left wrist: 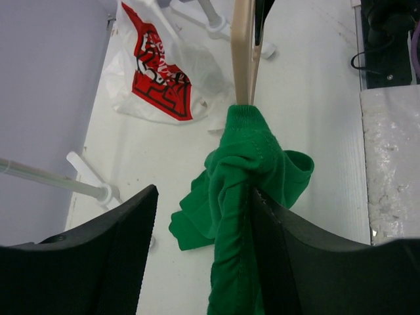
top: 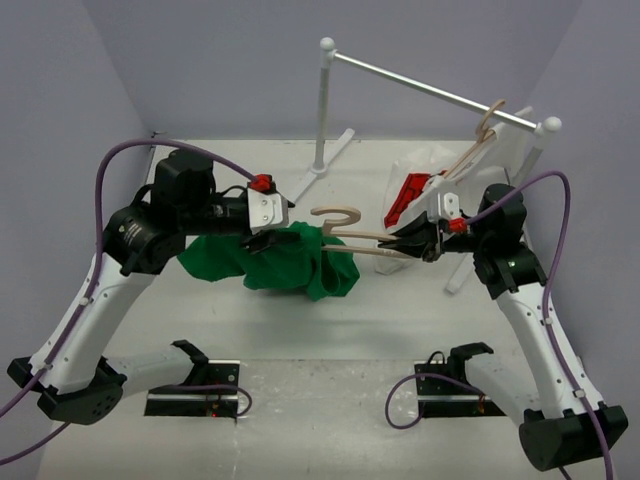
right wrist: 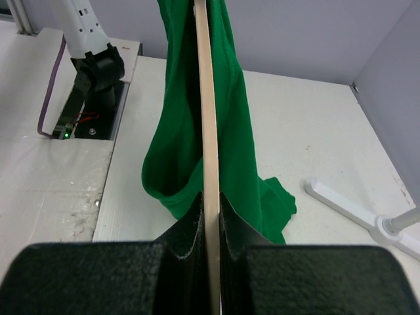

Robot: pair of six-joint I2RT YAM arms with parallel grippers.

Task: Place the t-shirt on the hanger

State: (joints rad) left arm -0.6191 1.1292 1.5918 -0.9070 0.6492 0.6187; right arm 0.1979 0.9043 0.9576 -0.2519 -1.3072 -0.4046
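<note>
**Q:** Why is the light tan wooden triangular hanger [top: 372, 241] lying level at the centre of the top view?

**A:** My right gripper [top: 416, 243] is clamped tight on one of its thin bars. It holds the hanger off the white table [top: 400, 300], hook end toward frame centre. Judgement: a rigid frame gives my other arm something to pull cloth over.

**Q:** Where is the crumpled green cotton t-shirt [top: 300, 262]?

**A:** Centre-left, just below the hook. A fold caps the hanger's free tip, and the rest hangs down above the table. Only that one end is inside the cloth, so I judge the shirt not yet properly on.

**Q:** What about the left side?

**A:** My left gripper [top: 268, 238] has its jaws well apart. A twisted band of green runs between them and lies against one finger. As far as I can see, it is not pinched.

**Q:** Counts?

**A:**
- Grippers: two.
- Green shirts: one.
- Hangers: two, mine and a similar one [top: 482, 135] hooked on the metal rail [top: 430, 88] at upper right.
- White plastic bags with red print [top: 412, 188]: one, on the table below that second hanger.
- Rails: one.
</note>
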